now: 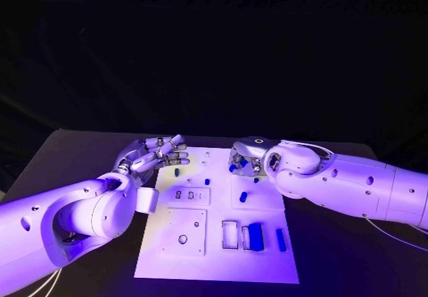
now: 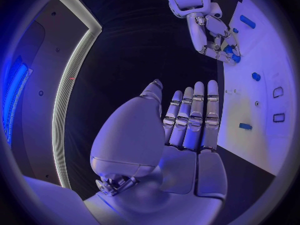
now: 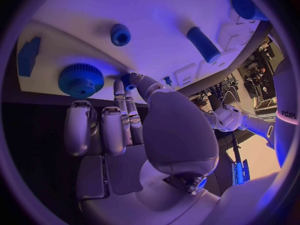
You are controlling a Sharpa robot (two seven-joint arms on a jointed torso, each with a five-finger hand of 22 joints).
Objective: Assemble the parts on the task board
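Right hand pinches small blue peg over white task board; seating needs alignment. Left hand spread, empty.

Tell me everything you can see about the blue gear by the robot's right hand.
The blue gear is a round toothed wheel with a raised hub and centre hole, plastic-looking. It lies flat on the white task board near its edge. The right hand hovers beside it, fingertips on a smaller blue piece, not plainly touching the gear.
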